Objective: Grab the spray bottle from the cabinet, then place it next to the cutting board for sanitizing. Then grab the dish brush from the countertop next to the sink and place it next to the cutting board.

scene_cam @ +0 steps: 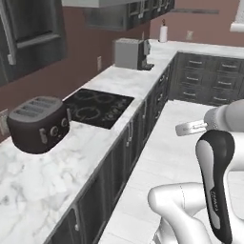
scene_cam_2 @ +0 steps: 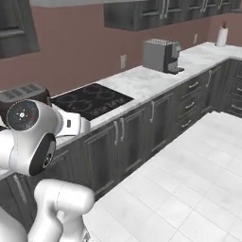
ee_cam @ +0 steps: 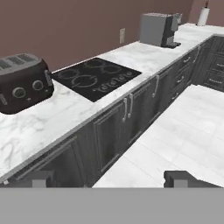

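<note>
So the spray bottle is step one, and honestly I can't tell where it is. Best guess is it's behind the dark cabinet at the upper left of the left base view, the one with the long bar handle. The door looks shut, which would explain why nothing green is peeking out.

Below it runs the marble desk, from the lower left up toward the far corner. On it, going away from the cabinet:
- a dark four-slot toaster, pushed back near the wall, probably for the outlet
- a black cooktop set flush into the desk, just beside the toaster
- a grey coffee machine further along, also against the wall
- a paper towel roll standing upright way back in the corner

Dark lower drawer units sit under the desk, and there's pale tiled floor at the right.

The jaws are spread wide with nothing between them. In the hand view the fingertips sit far apart at the bottom, pointing across the floor at the desk front. Makes sense to me: hand empty and ready, arm tucked up by the base rather than reaching. I'd say the task has barely begun and the cabinet needs approaching first.
</note>
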